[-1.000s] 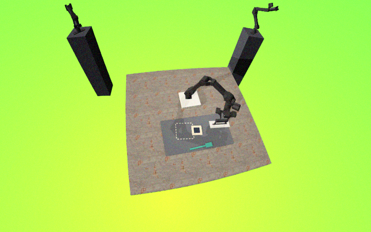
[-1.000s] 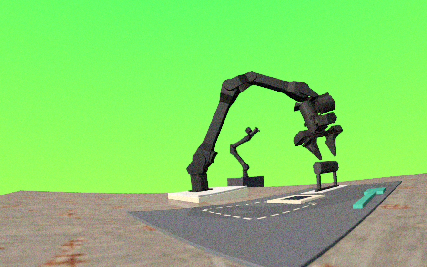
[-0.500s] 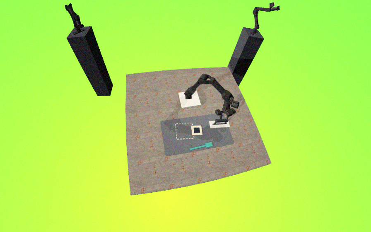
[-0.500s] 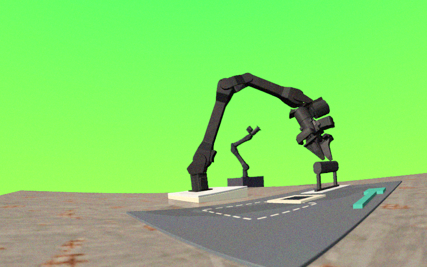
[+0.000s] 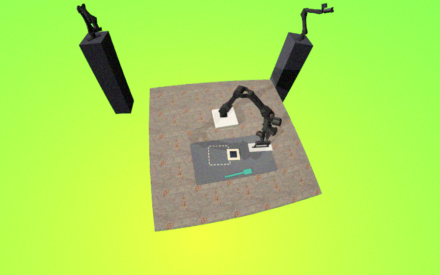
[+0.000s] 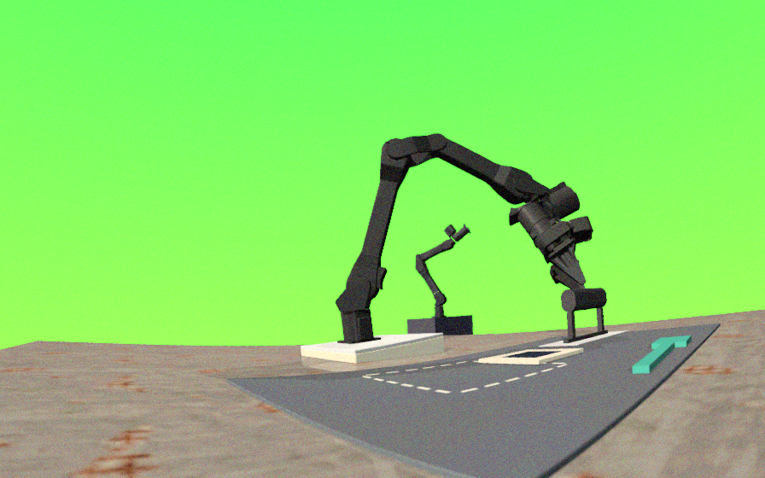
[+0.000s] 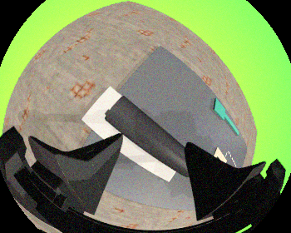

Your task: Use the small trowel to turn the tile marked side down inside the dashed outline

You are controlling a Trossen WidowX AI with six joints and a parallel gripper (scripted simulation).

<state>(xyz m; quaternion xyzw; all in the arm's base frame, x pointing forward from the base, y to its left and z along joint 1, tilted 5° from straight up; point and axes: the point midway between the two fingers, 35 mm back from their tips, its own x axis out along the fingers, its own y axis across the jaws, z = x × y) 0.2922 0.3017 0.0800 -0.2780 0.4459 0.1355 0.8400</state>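
Note:
A dark trowel-like tool [image 5: 261, 144] [image 6: 583, 298] [image 7: 145, 129] has a round bar handle raised on two posts and stands on a white rectangle [image 5: 251, 149] [image 7: 92, 115] at the mat's right end. My gripper [image 5: 263, 139] [image 6: 572, 284] [image 7: 155, 139] is open, tilted, its tips just above the handle; the wrist view shows the handle running diagonally below them. The cream tile [image 5: 229, 154] [image 6: 493, 359] [image 7: 219, 155] lies flat, dark square mark up, across the right side of the dashed outline [image 5: 209, 146] [image 6: 469, 390]. Whether the fingertips touch the handle is unclear.
A teal paddle-shaped tool [image 5: 247, 171] [image 6: 652, 358] [image 7: 219, 107] lies near the mat's front edge. The grey mat [image 5: 201, 174] [image 6: 373, 427] rests on the table [image 5: 167, 205]. My arm's white base plate [image 5: 230, 123] [image 6: 338, 353] is behind the mat. Two other arms stand on dark pedestals beyond the table.

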